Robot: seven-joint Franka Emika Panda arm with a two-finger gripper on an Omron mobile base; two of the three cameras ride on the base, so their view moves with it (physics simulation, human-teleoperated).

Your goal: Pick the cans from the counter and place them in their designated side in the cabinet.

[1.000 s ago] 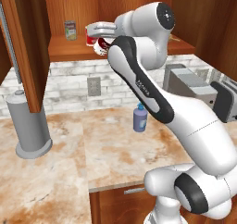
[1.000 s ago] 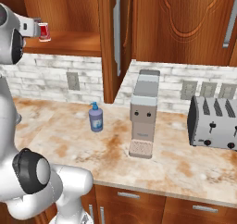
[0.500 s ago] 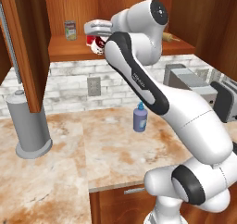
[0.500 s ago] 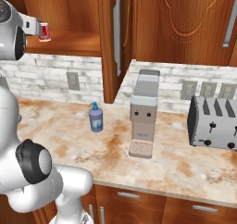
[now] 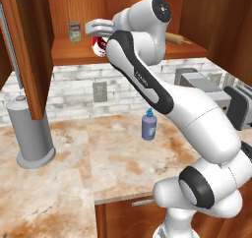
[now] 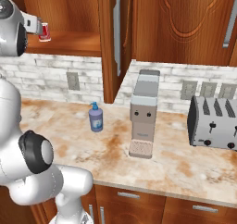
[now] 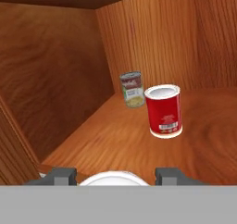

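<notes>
So in the hand view the pincer (image 7: 115, 174) is clamped on the dark red can (image 7: 114, 178), whose white top pokes up between the two fingertips (image 7: 60, 174) down at 6 o'clock. A bit farther in, the bright red can (image 7: 163, 110) stands upright on the cabinet (image 7: 55, 70) shelf, around 1 o'clock from the held one. Just behind it, toward 11 o'clock, is the pale greenish-labelled can (image 7: 132, 89), near the back corner and close beside the bright red one; can't tell if they touch.

From the left base view, nearest is the mottled surface (image 5: 59, 183), with a grey cylinder (image 5: 32, 133) standing at 9 o'clock and the blue soap bottle (image 5: 149, 124) about mid-picture. Above that, the arm reaches up into the cabinet, holding the dark red can over the shelf, with the greenish can off at its 10 o'clock. A rolling pin (image 5: 177, 39) lies on the shelf's right part.

Right base view: coffee machine (image 6: 143, 114) and toaster (image 6: 214, 122) sit on the surface.
</notes>
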